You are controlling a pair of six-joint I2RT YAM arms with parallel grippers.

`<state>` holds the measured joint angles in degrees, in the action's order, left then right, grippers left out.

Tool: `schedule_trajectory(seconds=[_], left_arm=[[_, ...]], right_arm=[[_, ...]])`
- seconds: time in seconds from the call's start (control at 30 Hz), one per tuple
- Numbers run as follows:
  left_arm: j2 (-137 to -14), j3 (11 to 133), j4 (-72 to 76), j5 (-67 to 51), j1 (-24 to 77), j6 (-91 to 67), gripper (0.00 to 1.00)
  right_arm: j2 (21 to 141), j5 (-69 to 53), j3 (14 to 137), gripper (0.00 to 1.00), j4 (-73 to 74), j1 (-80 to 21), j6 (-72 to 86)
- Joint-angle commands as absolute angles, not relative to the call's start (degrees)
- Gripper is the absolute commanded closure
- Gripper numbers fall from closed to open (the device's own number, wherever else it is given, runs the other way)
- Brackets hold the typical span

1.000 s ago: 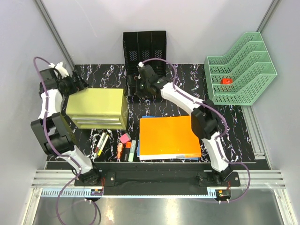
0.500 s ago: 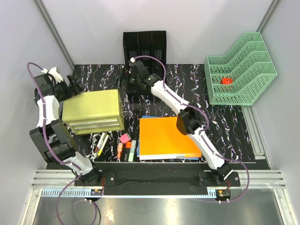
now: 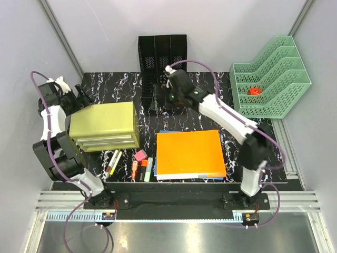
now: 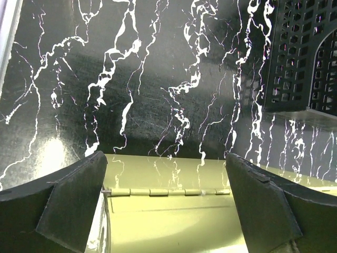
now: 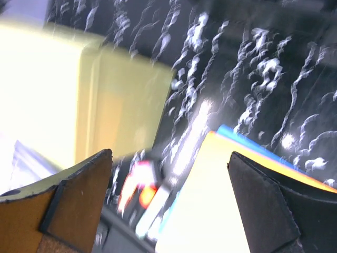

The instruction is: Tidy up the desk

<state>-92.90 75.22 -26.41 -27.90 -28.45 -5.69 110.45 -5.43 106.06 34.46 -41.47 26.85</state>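
- While everything else sat on it, the desk [image 3: 116, 87], black with white veins, filled the floor of the enclosure from the arm bases to the back wall.
- One green tiered tray [image 3: 263, 108] stood at the far right corner, partly off the desk edge. It showed four stepped tiers, and a single small red object [image 3: 255, 90] lay in one of the lower tiers.
- One yellow drawer unit [image 3: 102, 120] stood at the left. Stacked drawer fronts faced the near edge, all pushed in, so their contents were hidden.
- One orange folder [image 3: 189, 153] lay flat at the near centre on top of a blue sheet [image 3: 210, 177], of which only a thin edge showed.
- One black mesh file holder [image 3: 158, 47] stood against the back wall with three upright slots; what they held could not be made out.
- At least four small pieces lay in a row between the drawer unit and the folder: a yellow-and-black pen [image 3: 114, 159], a pink block [image 3: 140, 155], an orange marker [image 3: 143, 167] and a pale green marker [image 3: 149, 169].
- With its jaws spread wide, the left gripper [image 4: 166, 195] hung over the back edge of the drawer unit and clamped nothing.
- Though its view was blurred, the right gripper [image 5: 168, 200] also had its fingers well apart and bare, above the desk near the file holder.
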Motion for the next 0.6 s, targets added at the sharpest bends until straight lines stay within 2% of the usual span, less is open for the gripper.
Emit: schedule_trajectory(seconds=[0.0,0.07,0.23,0.57], left_arm=[[-95.7,75.1,-27.8,-24.5,-29.5,-8.2,0.01],[-95.5,74.6,-24.6,-25.1,-30.8,-11.3,0.01],[-93.3,71.2,-16.6,-26.9,-33.0,-22.0,0.01],[-91.2,68.9,-15.7,-28.3,-33.6,-22.0,0.01]], right_arm=[[101.1,-15.3,94.1,0.0,30.6,-46.3,24.0],[100.5,-19.2,90.9,0.0,28.7,-48.2,24.1],[103.8,-22.8,91.7,0.0,27.4,-53.8,23.8],[113.3,-17.9,101.5,0.01,28.6,-55.8,22.9]])
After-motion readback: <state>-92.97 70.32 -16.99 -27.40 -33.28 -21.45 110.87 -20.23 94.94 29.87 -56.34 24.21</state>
